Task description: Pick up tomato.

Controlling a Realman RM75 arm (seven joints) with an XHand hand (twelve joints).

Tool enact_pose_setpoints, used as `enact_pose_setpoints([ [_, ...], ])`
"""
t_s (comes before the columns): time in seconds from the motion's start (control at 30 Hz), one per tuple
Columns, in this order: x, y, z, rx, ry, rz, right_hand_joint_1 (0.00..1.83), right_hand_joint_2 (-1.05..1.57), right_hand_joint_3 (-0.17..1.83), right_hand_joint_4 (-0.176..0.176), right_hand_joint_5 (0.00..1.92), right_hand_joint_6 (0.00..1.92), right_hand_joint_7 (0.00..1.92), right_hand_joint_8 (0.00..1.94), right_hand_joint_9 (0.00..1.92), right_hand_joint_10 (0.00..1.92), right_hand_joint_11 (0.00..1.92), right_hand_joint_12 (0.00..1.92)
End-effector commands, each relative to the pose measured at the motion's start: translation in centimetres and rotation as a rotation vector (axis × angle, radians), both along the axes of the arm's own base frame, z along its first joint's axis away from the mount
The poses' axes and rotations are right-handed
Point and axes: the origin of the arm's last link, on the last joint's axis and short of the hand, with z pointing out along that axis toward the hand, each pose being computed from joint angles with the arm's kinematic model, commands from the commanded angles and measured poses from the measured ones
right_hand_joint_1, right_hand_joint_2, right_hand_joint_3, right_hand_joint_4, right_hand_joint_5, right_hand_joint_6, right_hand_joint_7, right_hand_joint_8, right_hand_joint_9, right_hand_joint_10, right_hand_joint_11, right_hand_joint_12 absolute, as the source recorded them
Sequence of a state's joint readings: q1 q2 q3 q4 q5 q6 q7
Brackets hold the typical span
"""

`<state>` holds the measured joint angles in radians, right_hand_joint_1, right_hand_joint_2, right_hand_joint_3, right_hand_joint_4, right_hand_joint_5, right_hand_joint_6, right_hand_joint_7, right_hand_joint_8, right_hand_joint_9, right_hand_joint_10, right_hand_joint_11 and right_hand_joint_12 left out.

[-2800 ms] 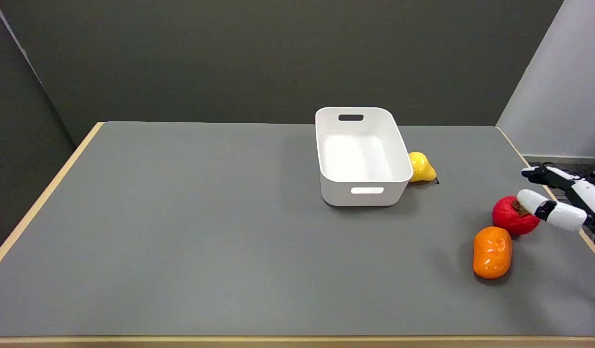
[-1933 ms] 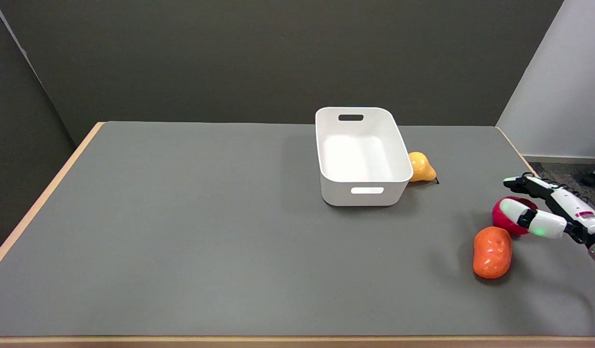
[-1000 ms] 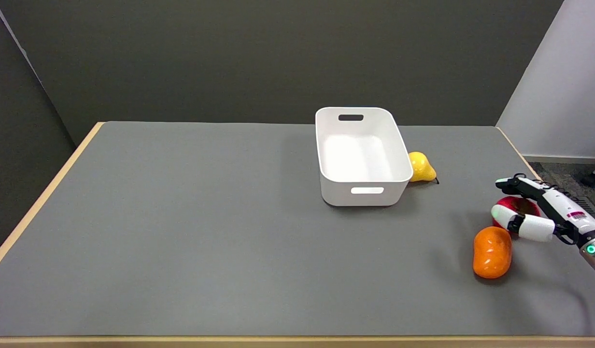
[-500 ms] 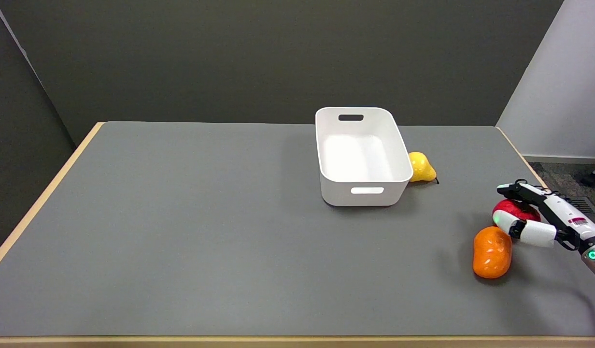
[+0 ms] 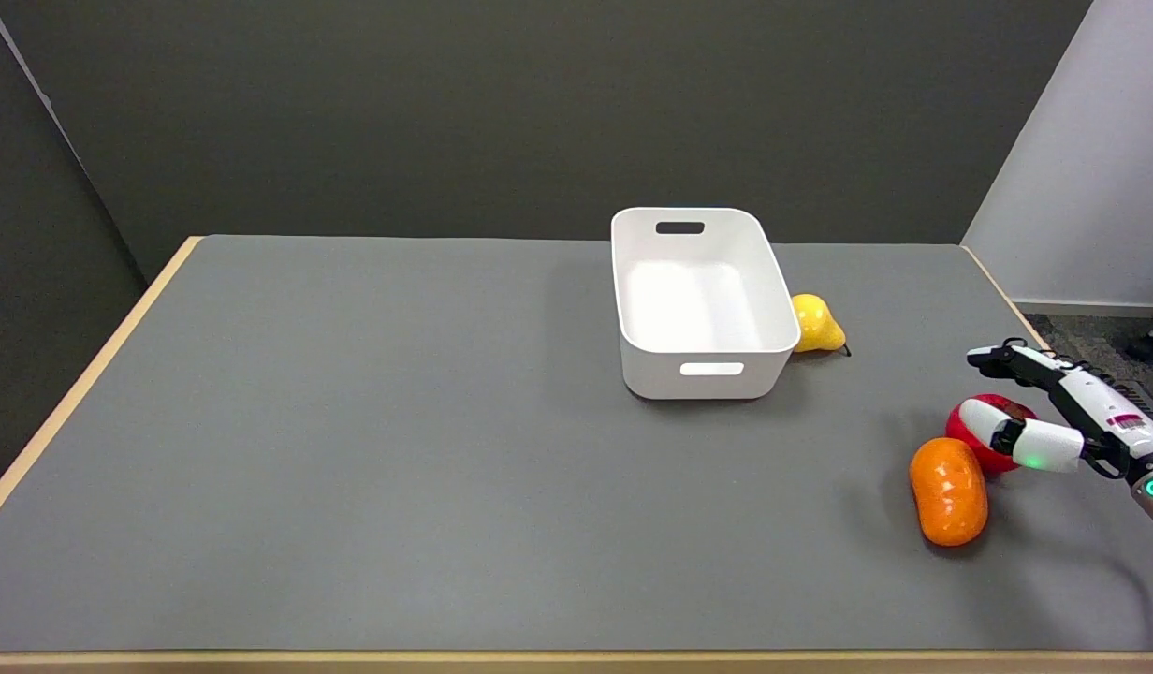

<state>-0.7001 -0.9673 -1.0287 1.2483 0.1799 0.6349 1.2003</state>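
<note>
The red tomato [image 5: 971, 452] rests on the grey table [image 5: 399, 449] near its right edge, touching an orange fruit [image 5: 949, 490] at its lower left. My right hand [image 5: 1082, 402] reaches in from the right and straddles the tomato. Its white thumb [image 5: 1026, 442] lies across the tomato's near side and partly hides it, while a long finger [image 5: 1002, 359] stretches past the far side. The fingers are spread apart, not closed on the tomato, which stays on the table.
A white bin [image 5: 703, 304] stands mid-table with a yellow pear [image 5: 816, 325] against its right wall. The table's right edge [image 5: 1007, 300] runs close behind my hand.
My hand has come in from the right and settled around the tomato. In the last half second the tomato and the orange fruit shifted slightly left and toward the near side.
</note>
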Motion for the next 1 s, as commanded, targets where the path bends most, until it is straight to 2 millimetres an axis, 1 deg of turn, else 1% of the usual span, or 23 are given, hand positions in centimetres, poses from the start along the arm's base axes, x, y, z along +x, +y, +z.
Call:
enact_pose_setpoints([
  [0.03,0.5,-0.3,0.0,0.015,0.018,0.017,0.48,0.58,0.94,0.036,0.29,0.58,0.35,0.48,0.14,0.75,0.0,1.08],
  [0.27,0.0,0.7,0.0,-0.001,0.011,-0.001,0.48,0.58,0.95,0.038,0.29,0.58,0.35,0.49,0.14,0.74,0.0,1.07],
  [0.4,-0.7,1.7,0.5,-0.031,0.0,-0.026,0.47,0.58,0.95,0.038,0.29,0.58,0.35,0.49,0.14,0.74,0.0,1.07],
  [0.57,-1.1,2.4,0.8,-0.051,-0.007,-0.043,0.47,0.58,0.94,0.038,0.29,0.58,0.34,0.49,0.14,0.74,0.0,1.06],
  [0.8,-1.7,2.7,0.8,-0.055,-0.015,-0.058,0.46,0.58,0.94,0.037,0.29,0.58,0.34,0.49,0.13,0.74,0.0,1.05],
  [1.0,-1.6,2.4,0.9,-0.052,-0.013,-0.054,0.45,0.58,0.94,0.037,0.28,0.58,0.34,0.49,0.13,0.74,0.0,1.05],
])
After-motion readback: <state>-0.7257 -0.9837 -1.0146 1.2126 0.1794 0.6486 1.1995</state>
